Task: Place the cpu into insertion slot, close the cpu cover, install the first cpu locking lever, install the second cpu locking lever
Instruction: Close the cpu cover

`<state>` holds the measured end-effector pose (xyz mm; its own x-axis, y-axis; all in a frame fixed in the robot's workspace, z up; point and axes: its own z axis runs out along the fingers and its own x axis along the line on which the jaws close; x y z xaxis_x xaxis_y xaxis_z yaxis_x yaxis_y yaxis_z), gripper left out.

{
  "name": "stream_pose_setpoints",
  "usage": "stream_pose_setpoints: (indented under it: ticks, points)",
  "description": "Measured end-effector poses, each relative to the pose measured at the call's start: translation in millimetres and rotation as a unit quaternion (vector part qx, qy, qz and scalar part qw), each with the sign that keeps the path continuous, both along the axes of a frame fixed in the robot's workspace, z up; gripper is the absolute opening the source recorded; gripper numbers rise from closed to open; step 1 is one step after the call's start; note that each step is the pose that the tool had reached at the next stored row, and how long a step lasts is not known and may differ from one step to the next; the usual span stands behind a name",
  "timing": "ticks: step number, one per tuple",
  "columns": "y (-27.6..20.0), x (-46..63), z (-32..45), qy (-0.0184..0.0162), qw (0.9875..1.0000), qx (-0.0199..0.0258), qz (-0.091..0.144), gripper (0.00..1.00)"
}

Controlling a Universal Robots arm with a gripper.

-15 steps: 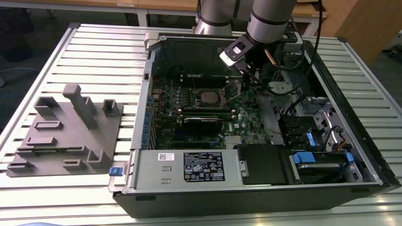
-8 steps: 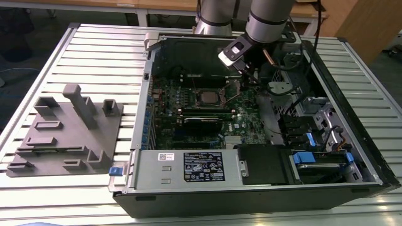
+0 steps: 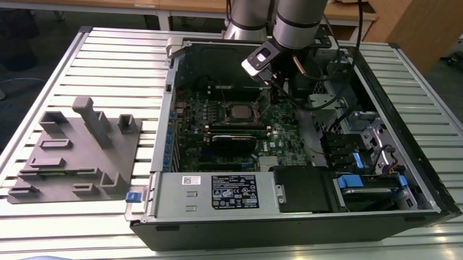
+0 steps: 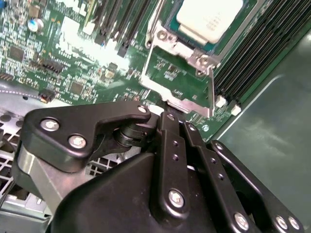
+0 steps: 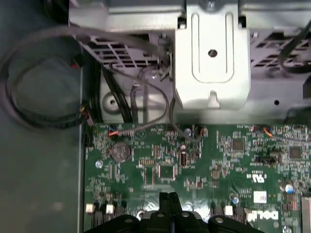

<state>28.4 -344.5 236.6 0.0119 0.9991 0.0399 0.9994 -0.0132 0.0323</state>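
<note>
There is one arm with one gripper (image 4: 176,120), one cpu (image 4: 209,17), one insertion slot (image 4: 187,51) and one cpu cover (image 4: 181,103). All are inside one open computer case (image 3: 165,127), which lies on a slatted table (image 3: 108,59). On the exterior view's left of the case stands one grey fixture tray (image 3: 72,157).

The cpu is a flat square chip with a pale, dull metal top; in the second wrist view a thin dark green border goes around this top. It sits flat in the insertion slot, on the green motherboard (image 5: 204,165); in the exterior view it lies near the middle of the board, with a tan-grey top and a silvery rim around it.

The cpu cover is a thin silvery frame with a cut-out middle; green board shows through the opening. It is not over the cpu; it is swung away to the side of the slot that is nearer to the gripper.

The two fingers are together, with only a thin seam between them in the first wrist view. Their tips are at the outer edge of the cover; I cannot tell if they touch it or pinch it.

Long black memory slots (image 4: 252,53) run beside the socket; I cannot count them with certainty. One round coin battery (image 5: 121,151) sits on the board.
</note>
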Motion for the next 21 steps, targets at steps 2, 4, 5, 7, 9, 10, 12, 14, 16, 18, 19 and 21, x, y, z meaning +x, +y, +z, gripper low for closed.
stream_pose_setpoints:
  ticks: [2,4,5,7,9,10,12,14,16,18,19,21]
  points:
    - [0.0,-4.1,0.0,-0.0012,1.0000,0.0000,0.000,0.11]
    - [0.0,-8.5,0.0,-0.0021,1.0000,0.0002,0.000,0.11]
    - [0.0,-10.8,0.0,-0.0025,1.0000,0.0004,0.000,0.11]
    - [0.0,-15.8,0.0,-0.0032,1.0000,0.0005,0.000,0.11]
    - [0.0,-20.4,-0.1,-0.0035,1.0000,0.0010,0.000,0.11]
    - [0.1,-22.1,-0.1,-0.0036,1.0000,0.0013,0.000,0.11]
    - [0.0,-25.1,0.0,-0.0035,1.0000,0.0018,0.000,0.11]
    - [0.0,-28.8,0.0,-0.0035,1.0000,0.0019,0.000,0.11]
    - [0.0,-33.7,-0.1,-0.0035,1.0000,0.0021,0.000,0.11]
    - [0.0,-37.2,-0.1,-0.0035,1.0000,0.0021,0.000,0.11]
    - [0.0,-38.0,-0.2,-0.0036,1.0000,0.0021,0.000,0.11]
    - [0.0,-38.1,-0.2,-0.0035,1.0000,0.0021,0.000,0.11]
